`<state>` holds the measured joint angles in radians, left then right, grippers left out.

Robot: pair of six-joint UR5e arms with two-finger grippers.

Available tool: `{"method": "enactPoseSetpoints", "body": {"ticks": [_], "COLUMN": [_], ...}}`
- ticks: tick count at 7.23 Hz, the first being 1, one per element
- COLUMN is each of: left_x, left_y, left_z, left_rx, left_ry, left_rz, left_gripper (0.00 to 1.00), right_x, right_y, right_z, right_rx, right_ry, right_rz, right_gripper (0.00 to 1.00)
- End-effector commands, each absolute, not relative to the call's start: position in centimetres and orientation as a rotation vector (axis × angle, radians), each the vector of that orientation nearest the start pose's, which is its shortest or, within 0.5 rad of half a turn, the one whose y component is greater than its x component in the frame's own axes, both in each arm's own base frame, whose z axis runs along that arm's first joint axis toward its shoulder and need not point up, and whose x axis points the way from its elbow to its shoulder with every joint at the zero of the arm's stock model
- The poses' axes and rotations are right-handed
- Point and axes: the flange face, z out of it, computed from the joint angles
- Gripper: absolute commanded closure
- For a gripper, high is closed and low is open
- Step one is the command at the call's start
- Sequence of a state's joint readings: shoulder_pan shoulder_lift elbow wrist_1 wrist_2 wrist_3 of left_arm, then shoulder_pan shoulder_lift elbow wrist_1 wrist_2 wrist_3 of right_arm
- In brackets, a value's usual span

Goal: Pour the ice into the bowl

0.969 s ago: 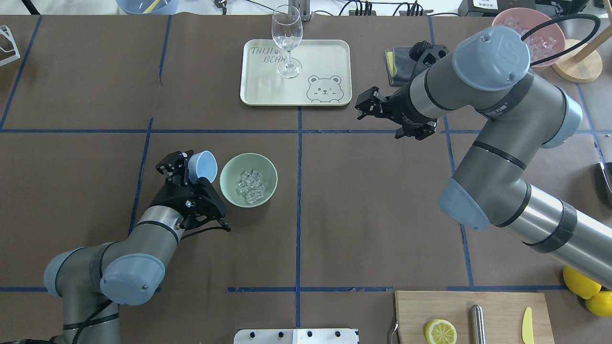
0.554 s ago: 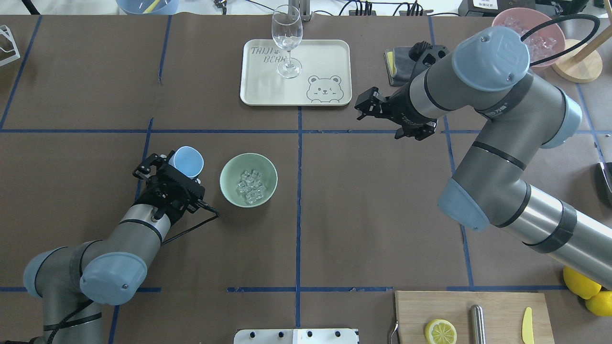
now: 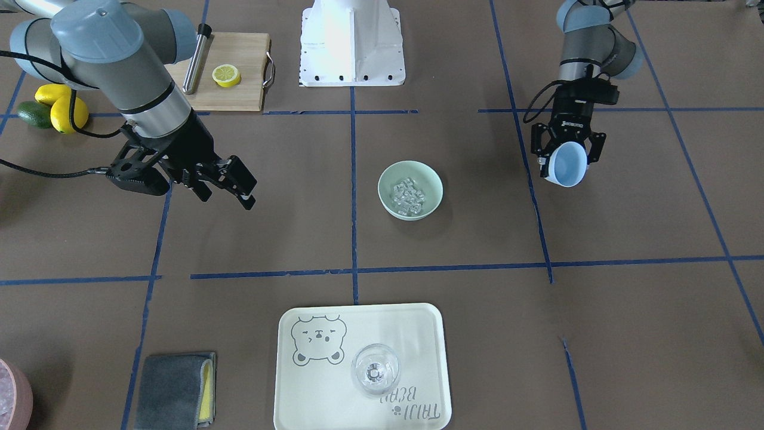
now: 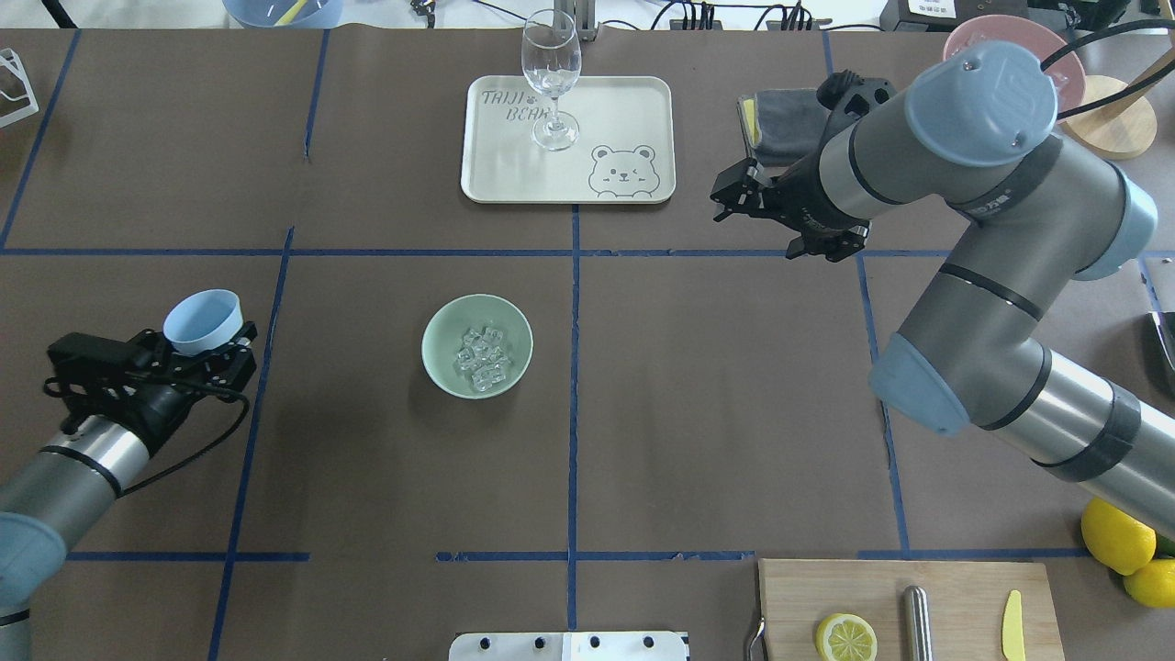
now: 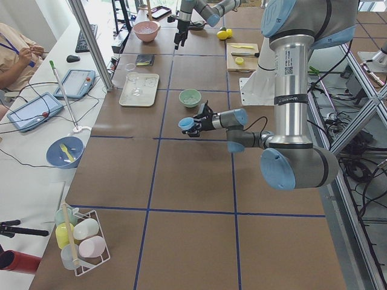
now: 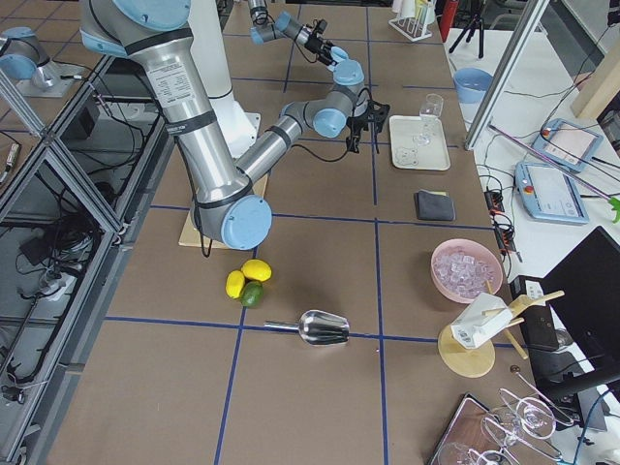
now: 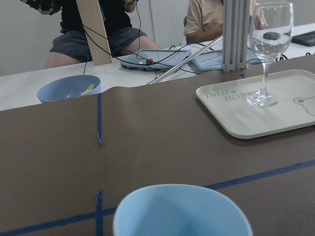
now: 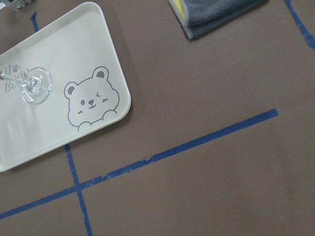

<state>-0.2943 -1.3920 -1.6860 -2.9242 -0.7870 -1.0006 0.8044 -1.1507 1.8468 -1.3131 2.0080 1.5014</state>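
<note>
A brown paper-covered table (image 4: 734, 413) gridded with blue tape, seen from my remote station. The ice (image 4: 482, 358) lies heaped in the mint-green bowl (image 4: 441, 344), which stands alone near the table's middle.

In the overhead view, the left gripper (image 3: 567, 156) hangs at 9 o'clock from the bowl and well apart from it. Its fingers are pinched on a blue cup (image 4: 202, 321) that looks empty to me, so I judge the pour done and only the set-down left.

At 2 o'clock the right gripper (image 3: 246, 188) hovers over bare table with its jaws spread and nothing between them.

- **Cup:** it is held clear of the table. A release too high or off level could let it tip and roll.
- **Bowl:** it looks light, and a left-arm swing back past it could nudge it and spill cubes.
- **Glass:** the right arm works close to the tray (image 4: 633, 101) at 12 o'clock, where a stemmed glass (image 4: 551, 73) stands. A careless sweep could topple it.

A folded grey cloth (image 4: 776, 106) lies just right of the tray. A cutting board (image 4: 964, 588) with a halved lemon (image 4: 845, 636) sits at 5 o'clock. Beyond the far edge is a white bench with tablets and cables, and a seated person (image 5: 15, 51).
</note>
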Motion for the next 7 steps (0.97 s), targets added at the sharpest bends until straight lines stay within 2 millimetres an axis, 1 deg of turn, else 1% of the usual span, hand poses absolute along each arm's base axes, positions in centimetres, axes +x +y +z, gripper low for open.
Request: {"method": "enactPoseSetpoints", "body": {"ticks": [1,2,3,4,5,6,7], "left_x": [28.2,27.4,26.8,28.0,29.4,30.8,31.2], "left_y": [-30.7,-30.4,-30.7,-31.2,-31.7,-32.1,-32.2], "left_z": [63.2,63.6,64.2,63.3,63.6,63.7,64.2], "left_rx": [1.170,1.190,1.260,1.270,1.303,1.310,1.310], "left_ry": [0.633,0.709,0.675,0.704,0.679,0.677,0.661], "left_rz": [-0.280,-0.343,-0.426,-0.472,-0.537,-0.545,-0.537], "left_gripper": [1.00,1.00,1.00,1.00,1.00,1.00,1.00], "right_x": [-31.6,-28.8,-26.0,-25.4,-25.3,-25.3,-25.5], "right_y": [-50.6,-50.9,-50.6,-50.6,-50.5,-50.5,-50.5], "right_z": [30.5,32.5,34.4,34.5,34.5,34.6,34.6], "right_rx": [0.019,0.044,0.045,0.034,0.034,0.036,0.034], "right_ry": [-0.996,-0.974,-0.964,-0.974,-0.974,-0.972,-0.972], "right_rz": [0.468,0.450,0.415,0.402,0.403,0.404,0.401], "right_gripper": [0.00,0.00,0.00,0.00,0.00,0.00,0.00]}}
